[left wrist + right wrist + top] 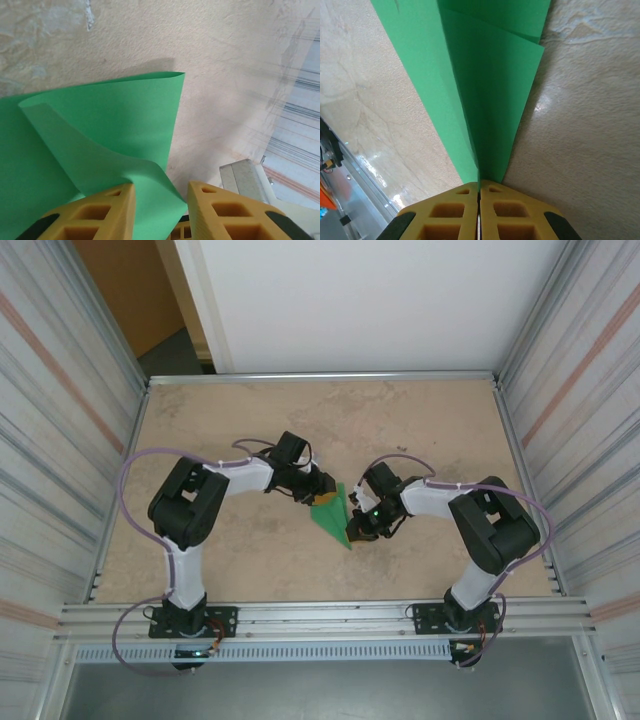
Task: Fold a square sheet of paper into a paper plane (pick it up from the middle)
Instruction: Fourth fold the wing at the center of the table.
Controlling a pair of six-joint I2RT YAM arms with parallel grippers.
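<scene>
Both grippers meet at the folded green paper in mid-table.

Nearest, the right gripper (479,184) has its jaws pressed together on the near tip of the paper (333,510). A long crease and overlapping folded layers run away from its yellow fingers (455,210). From above, the paper is a narrow green triangle with its point toward the arm bases, lying between the two grippers. Just beyond it, the left gripper (161,192) stands at the paper's far edge with its jaws narrowly apart. A curled flap of the paper lifts off the table (420,420) and passes through the gap between them. Farther off, bare mottled beige table runs to a metal rim (320,377), with a white wall (380,300) behind.
</scene>
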